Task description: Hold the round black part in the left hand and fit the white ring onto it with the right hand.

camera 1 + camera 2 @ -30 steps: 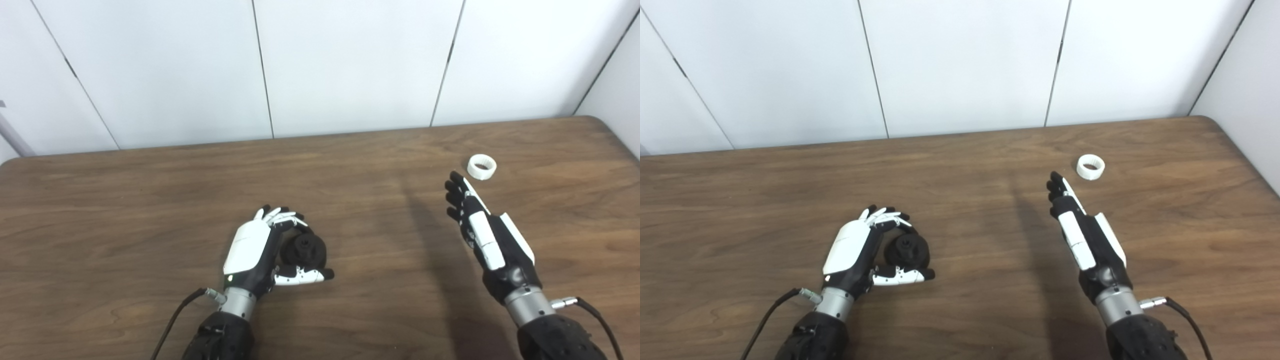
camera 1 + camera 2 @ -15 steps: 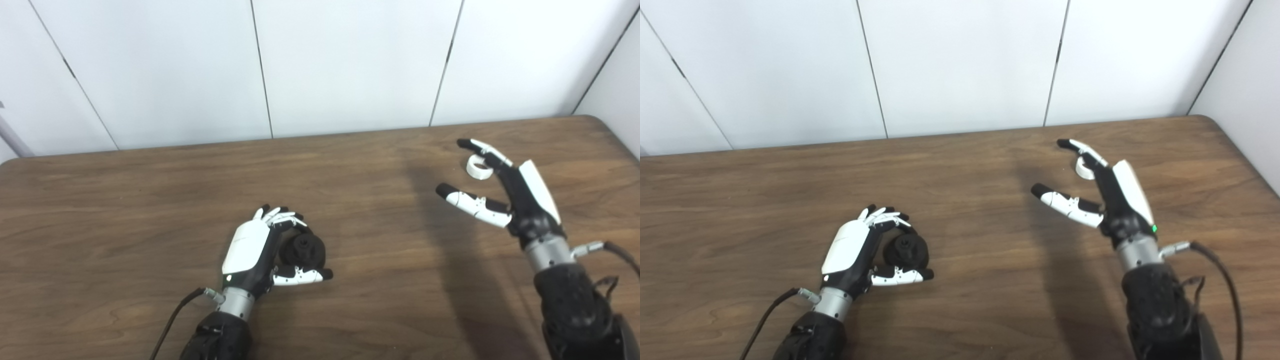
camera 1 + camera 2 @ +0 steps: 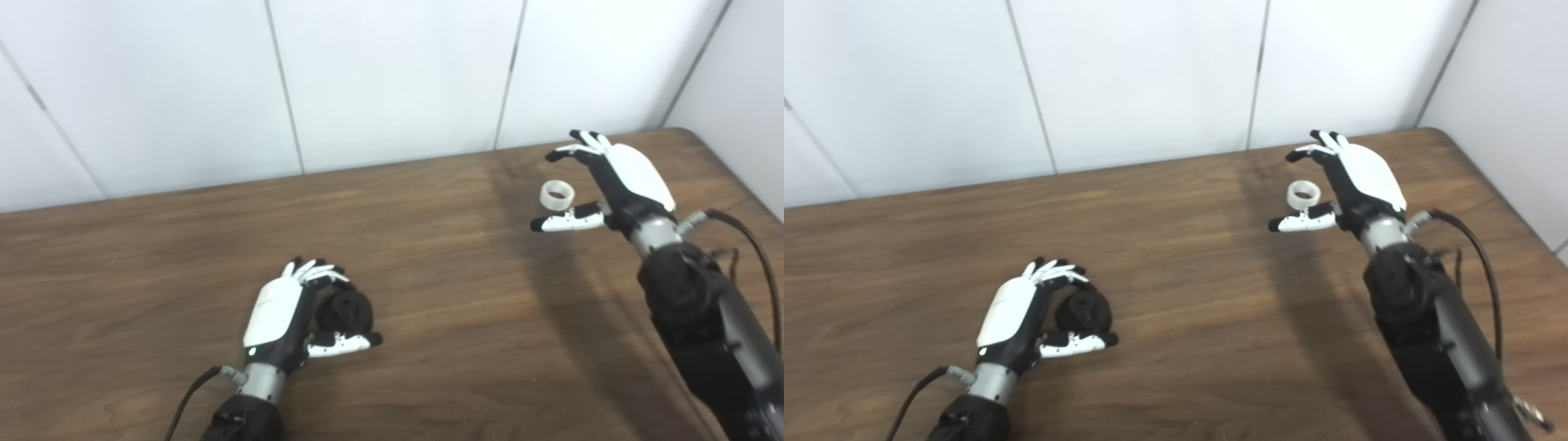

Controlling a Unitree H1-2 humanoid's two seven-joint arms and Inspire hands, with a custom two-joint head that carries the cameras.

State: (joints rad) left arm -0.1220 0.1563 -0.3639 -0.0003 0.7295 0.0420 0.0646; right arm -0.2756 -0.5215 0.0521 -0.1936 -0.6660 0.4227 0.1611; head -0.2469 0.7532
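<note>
Near left on desk: left hand, fingers curled around round black part, hub facing up-right. Far right: white ring lying flat, opening upward, between spread fingers and thumb of right hand; contact unclear.

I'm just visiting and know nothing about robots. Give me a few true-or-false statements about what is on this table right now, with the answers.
1. The left robot hand is curled around the round black part. True.
2. The white ring already sits on the black part. False: it lies on the wooden table, far to the right.
3. The right robot hand is open, with fingers beyond the ring and thumb on its near side. True.
4. The right robot hand has lifted the ring. False: its fingers are apart and not closed on it.
5. The table is white. False: it is brown wood.
</note>
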